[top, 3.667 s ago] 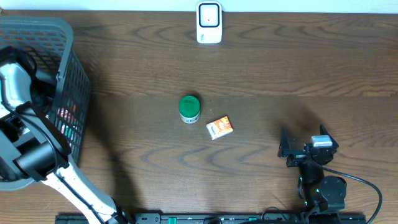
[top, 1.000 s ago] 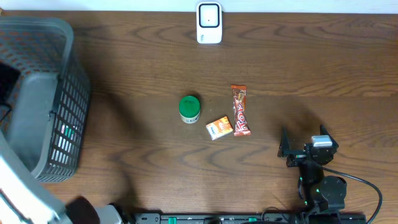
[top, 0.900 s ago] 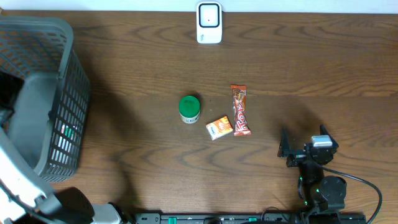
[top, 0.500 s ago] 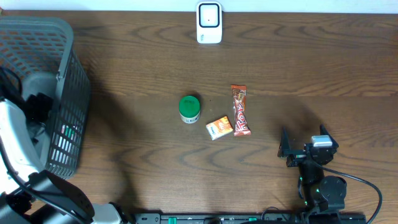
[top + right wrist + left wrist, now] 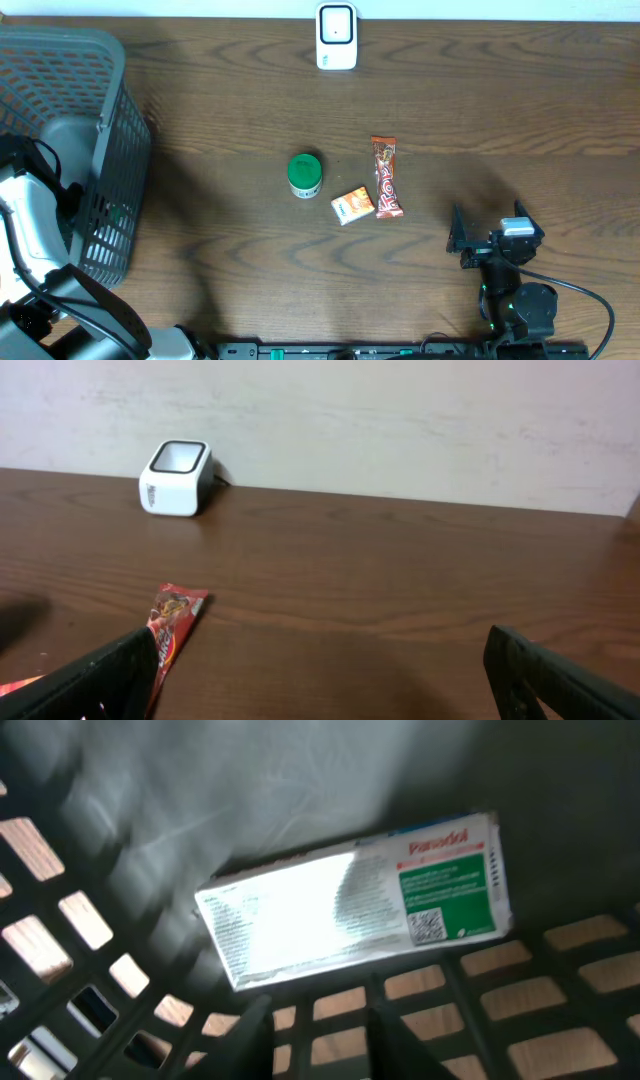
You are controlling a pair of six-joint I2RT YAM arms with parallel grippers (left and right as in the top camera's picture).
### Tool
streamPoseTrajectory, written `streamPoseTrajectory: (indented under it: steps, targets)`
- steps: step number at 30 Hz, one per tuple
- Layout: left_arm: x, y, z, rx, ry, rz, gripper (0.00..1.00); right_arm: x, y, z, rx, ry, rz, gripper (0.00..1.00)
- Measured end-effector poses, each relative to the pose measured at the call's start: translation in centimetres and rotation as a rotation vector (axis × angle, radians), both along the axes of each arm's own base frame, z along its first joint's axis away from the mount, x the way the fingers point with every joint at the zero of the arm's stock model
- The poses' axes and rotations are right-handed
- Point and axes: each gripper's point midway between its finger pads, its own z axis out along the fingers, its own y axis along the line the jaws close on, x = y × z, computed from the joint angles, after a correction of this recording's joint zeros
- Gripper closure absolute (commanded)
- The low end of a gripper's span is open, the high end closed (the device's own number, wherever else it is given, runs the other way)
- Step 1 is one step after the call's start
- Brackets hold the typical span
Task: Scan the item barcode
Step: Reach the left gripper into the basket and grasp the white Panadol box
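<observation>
The box (image 5: 355,905) lies in the basket (image 5: 110,60), just ahead of the left arm (image 5: 28,225) and far from the right one, and its long side runs across the left wrist view, right end a bit higher. It is white with a green patch, a red name and a small square code. The left fingers are only a little open; the right fingers (image 5: 453,232) are wide and empty.

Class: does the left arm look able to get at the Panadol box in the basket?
Probably yes. The left arm reaches down inside the basket, and its wrist camera looks straight at the Panadol box, lying flat with nothing on top. The lattice wall beside it may crowd the grasp.
</observation>
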Motion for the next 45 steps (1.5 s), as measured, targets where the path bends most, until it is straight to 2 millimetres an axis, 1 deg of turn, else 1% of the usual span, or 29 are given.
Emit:
streamPoseTrajectory:
  steps: [3,11,18,21,25,26,28,35,36,37,39,41,45]
  targets:
    - [-0.5,-0.4,0.0,-0.015,0.019,0.017,0.75,0.0,0.0,0.0,0.0,0.0,0.0,0.01]
    - [-0.7,-0.6,-0.5,-0.021,0.02,0.054,0.75,0.0,0.0,0.0,0.0,0.0,0.0,0.01]
    - [-0.3,-0.3,-1.2,-0.014,0.007,0.07,0.75,0.0,0.0,0.0,0.0,0.0,0.0,0.01]
    - [-0.3,-0.4,-2.4,-0.041,0.042,0.07,0.75,0.0,0.0,0.0,0.0,0.0,0.0,0.01]
    - [-0.5,-0.5,-4.8,-0.085,0.107,0.073,0.84,0.0,0.0,0.0,0.0,0.0,0.0,0.01]
    - [-0.5,-0.6,-5.4,-0.096,0.122,0.073,0.85,0.0,0.0,0.0,0.0,0.0,0.0,0.01]
    - [-0.5,-0.5,-5.9,-0.102,0.132,0.072,0.85,0.0,0.0,0.0,0.0,0.0,0.0,0.01]
    - [-0.2,-0.2,-5.9,-0.088,0.119,0.072,0.84,0.0,0.0,0.0,0.0,0.0,0.0,0.01]
    - [-0.1,-0.1,-5.9,-0.084,0.116,0.072,0.83,0.0,0.0,0.0,0.0,0.0,0.0,0.01]
    - [-0.1,0.0,-5.9,-0.078,0.116,0.072,0.78,0.0,0.0,0.0,0.0,0.0,0.0,0.01]
    - [0.0,0.3,-5.8,-0.069,0.113,0.072,0.76,0.0,0.0,0.0,0.0,0.0,0.0,0.01]
    - [0.3,1.0,-5.6,-0.055,0.095,0.085,0.75,0.0,0.0,0.0,0.0,0.0,0.0,0.01]
    - [1.2,3.2,-4.9,-0.017,0.042,0.123,0.74,0.0,0.0,0.0,0.0,0.0,0.0,0.01]
